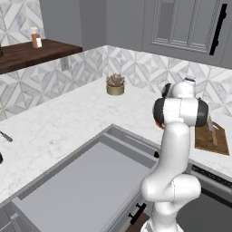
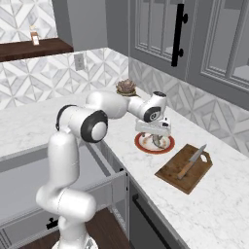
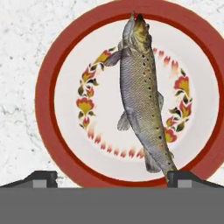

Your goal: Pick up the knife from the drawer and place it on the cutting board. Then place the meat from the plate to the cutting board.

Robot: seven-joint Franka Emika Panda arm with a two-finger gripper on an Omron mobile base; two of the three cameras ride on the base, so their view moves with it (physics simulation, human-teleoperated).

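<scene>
The meat (image 3: 140, 87), a speckled grey-brown fish, lies lengthwise on the plate (image 3: 43, 87), which has a red rim and a flowered pale centre. My gripper (image 3: 111, 179) hangs open just above it, one fingertip (image 3: 41, 177) off the plate's edge and the other at the fish's tail. From the right, the gripper (image 2: 156, 141) sits over the plate (image 2: 142, 145) on the counter. The knife (image 2: 192, 161) rests on the dark cutting board (image 2: 172, 175), just right of the plate. The knife (image 1: 212, 131) and the board (image 1: 204, 141) show again past my arm. The grey drawer (image 1: 86, 181) stands pulled out.
A potted succulent (image 2: 126, 87) stands on the marble counter behind the plate. A wooden shelf (image 1: 27, 52) with a small bottle (image 1: 35, 37) hangs at the far left. Grey wall cabinets with a black handle (image 2: 179, 34) hang above. The open drawer (image 2: 29, 180) juts out beside my base.
</scene>
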